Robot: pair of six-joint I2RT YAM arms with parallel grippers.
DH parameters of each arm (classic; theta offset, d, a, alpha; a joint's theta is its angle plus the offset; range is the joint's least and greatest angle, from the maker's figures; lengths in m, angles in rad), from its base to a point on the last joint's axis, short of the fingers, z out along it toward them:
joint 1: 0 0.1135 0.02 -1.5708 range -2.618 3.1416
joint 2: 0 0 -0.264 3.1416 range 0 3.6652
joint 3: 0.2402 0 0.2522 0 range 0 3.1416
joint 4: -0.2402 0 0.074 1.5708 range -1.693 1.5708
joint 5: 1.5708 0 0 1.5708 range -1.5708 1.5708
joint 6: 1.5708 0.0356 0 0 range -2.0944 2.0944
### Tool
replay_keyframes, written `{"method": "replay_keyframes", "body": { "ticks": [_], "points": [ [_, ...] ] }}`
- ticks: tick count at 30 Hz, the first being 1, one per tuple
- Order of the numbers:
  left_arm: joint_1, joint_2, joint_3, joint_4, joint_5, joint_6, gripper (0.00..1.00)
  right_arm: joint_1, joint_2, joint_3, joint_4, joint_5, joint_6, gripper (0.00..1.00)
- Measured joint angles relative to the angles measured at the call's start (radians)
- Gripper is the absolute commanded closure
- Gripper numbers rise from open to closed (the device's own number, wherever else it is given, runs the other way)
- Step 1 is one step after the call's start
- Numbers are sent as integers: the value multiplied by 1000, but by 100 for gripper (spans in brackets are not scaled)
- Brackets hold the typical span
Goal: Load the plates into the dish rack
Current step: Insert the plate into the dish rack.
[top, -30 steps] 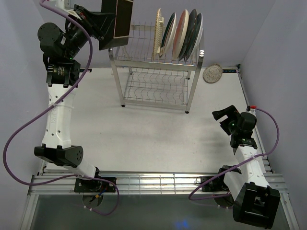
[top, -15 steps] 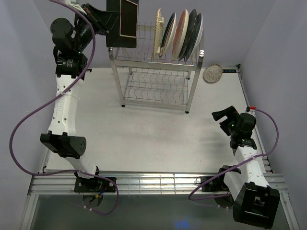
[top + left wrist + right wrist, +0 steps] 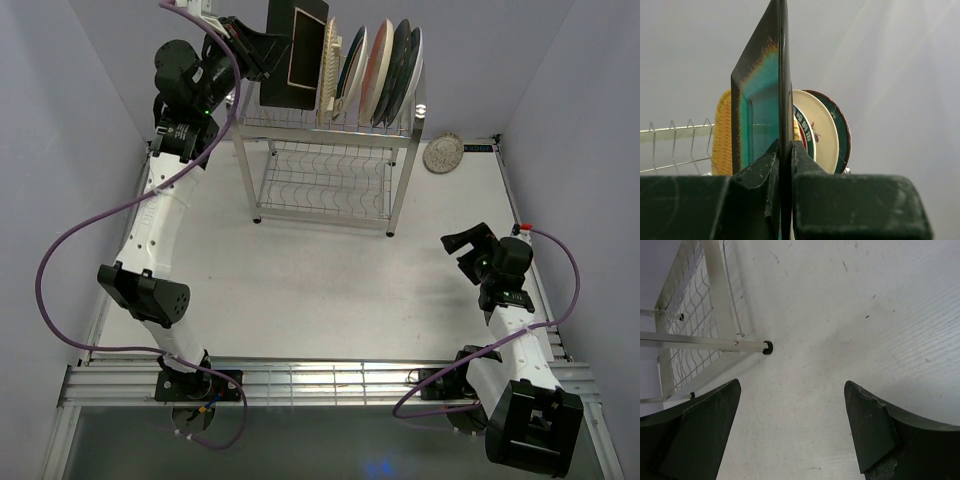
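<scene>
Loading in progress: my left jaws are clamped tight on the lower edge of the brown square plate point(image 3: 300, 50), holding it upright and edge-on above the top shelf of the dish rack point(image 3: 325, 165), at the left end of the row already standing there. From my left wrist the plate's teal face point(image 3: 760, 100) shows just beside the yellow woven plate point(image 3: 722, 130), with the round plates point(image 3: 822, 132) lined up behind it; whether the two square plates touch, I cannot tell. From above, the yellow plate point(image 3: 329, 65) is the nearest neighbour, and free wire slots run to its left. My right jaws hang spread wide and empty over the bare worktop point(image 3: 300, 290), close to the rack's front right foot point(image 3: 767, 347). The small silver plate point(image 3: 444, 153) lies at the far right of the worktop, apart from the rack and not yet loaded. The step in hand, as I judge it, is seating the brown plate. The next move calls for a straight, steady descent into a free slot left of the yellow plate, keeping the plate vertical so it neither knocks that neighbour nor jams across the wires, and only then letting go.
</scene>
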Motion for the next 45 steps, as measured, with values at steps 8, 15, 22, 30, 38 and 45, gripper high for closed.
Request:
{"method": "replay_keyframes", "body": {
  "ticks": [8, 15, 22, 30, 38, 45],
  "points": [
    [-58, 14, 0, 0, -71, 89, 100, 0, 0, -6, 0, 0, 0, 10],
    [-58, 51, -2, 3, -126, 125, 100, 0, 0, -15, 5, -7, 0, 11],
    [-66, 69, -7, 9, -135, 135, 100, 0, 0, -20, 7, -7, 0, 10],
    [-80, 97, -7, 10, -146, 146, 100, 0, 0, -20, 7, -7, 0, 10],
    [-124, 120, -7, 17, -223, 189, 100, 0, 0, -23, 8, -7, 0, 10],
    [-178, 139, 8, 27, -326, 262, 100, 0, -2, -37, 14, -7, -2, 10]
  ]
}}
